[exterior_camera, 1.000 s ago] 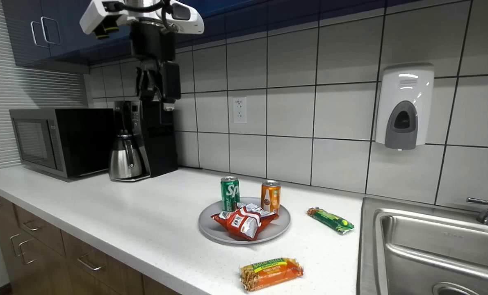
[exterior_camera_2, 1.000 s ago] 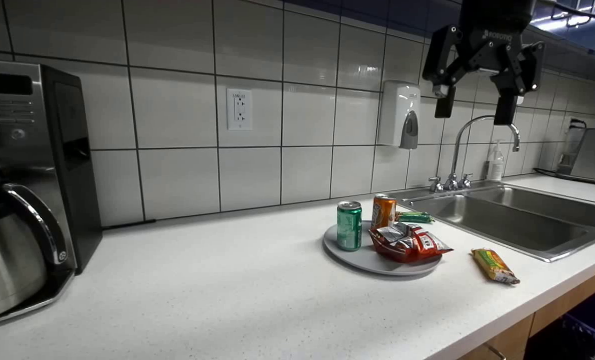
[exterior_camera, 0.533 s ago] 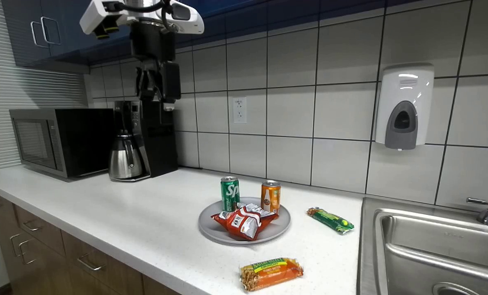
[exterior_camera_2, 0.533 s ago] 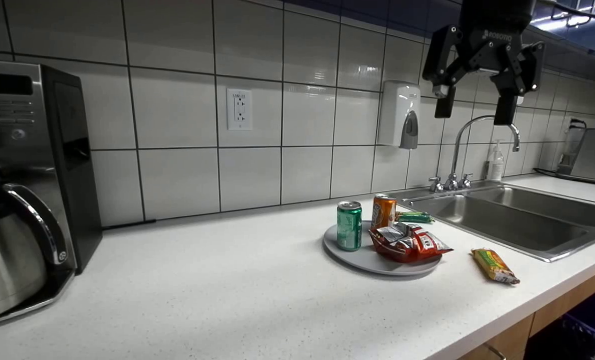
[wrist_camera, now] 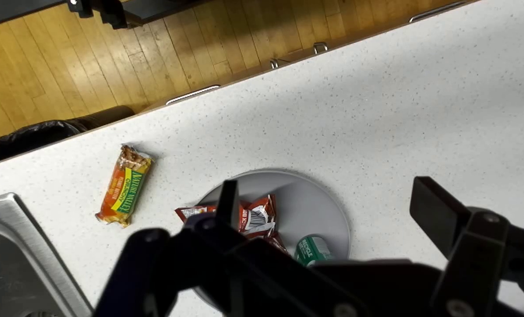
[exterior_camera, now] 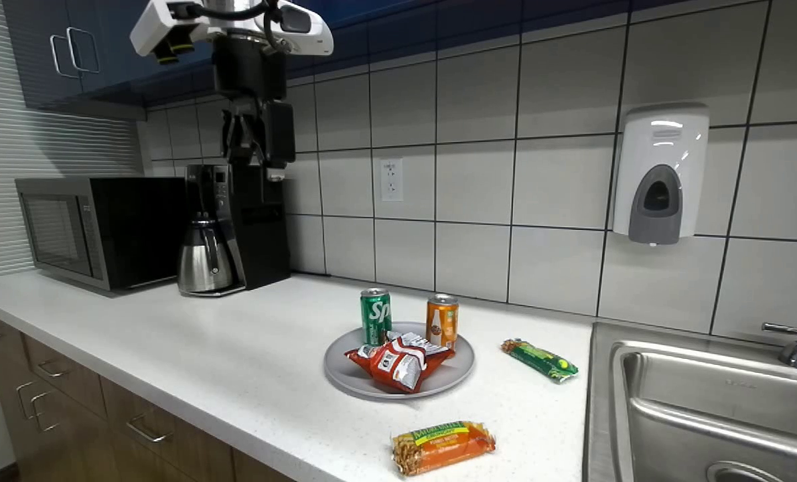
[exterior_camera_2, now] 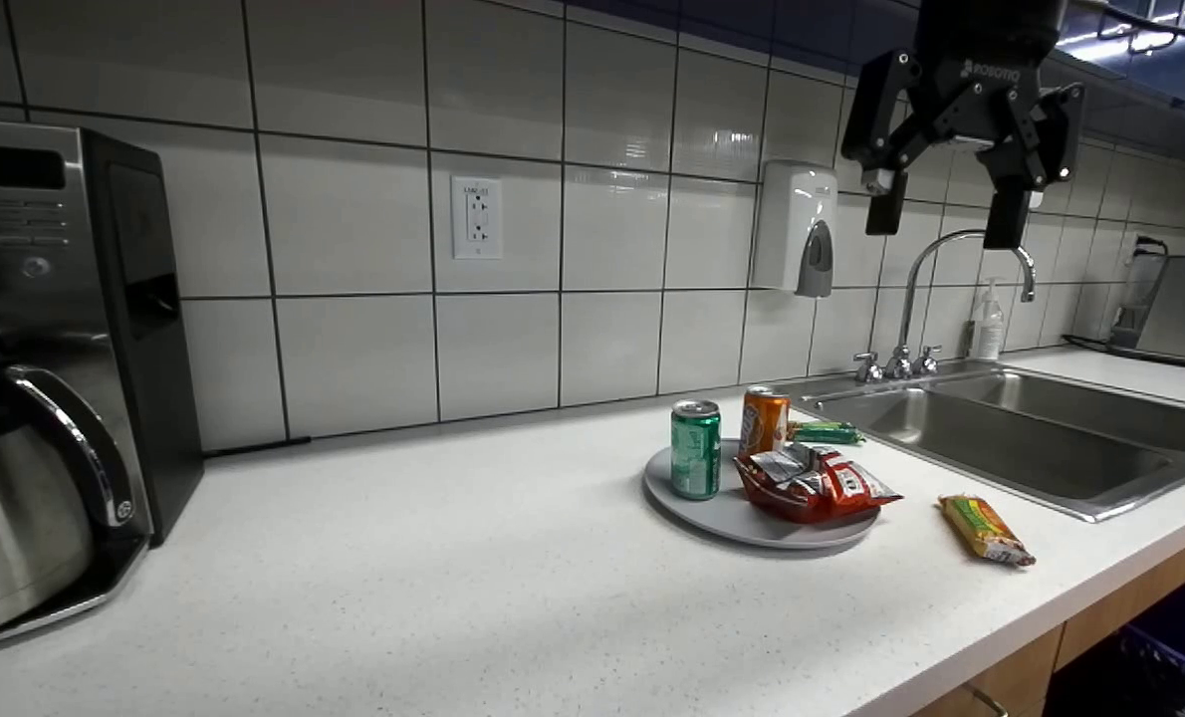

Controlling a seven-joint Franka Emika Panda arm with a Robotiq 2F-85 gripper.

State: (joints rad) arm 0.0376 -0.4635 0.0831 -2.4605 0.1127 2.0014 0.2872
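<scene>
My gripper (exterior_camera_2: 946, 221) is open and empty, pointing down high above the counter. In the wrist view the fingers (wrist_camera: 438, 213) stand wide apart, with a grey plate (wrist_camera: 306, 198) far below. The plate (exterior_camera: 351, 385) holds an upright green can (exterior_camera: 375, 318), an upright orange can (exterior_camera: 442, 325) and a red snack bag (exterior_camera: 398, 365). The gripper touches none of them. In the wrist view the gripper partly hides the bag (wrist_camera: 255, 215) and the green can (wrist_camera: 311, 248), and the orange can is hidden.
An orange-wrapped bar (exterior_camera: 444, 447) and a green-wrapped bar (exterior_camera: 540, 359) lie beside the plate. A steel sink (exterior_camera: 706, 402) is nearby. A coffee maker (exterior_camera: 261, 234) and a microwave (exterior_camera: 137, 231) stand at the far end. A soap dispenser (exterior_camera: 663, 171) hangs on the tiled wall.
</scene>
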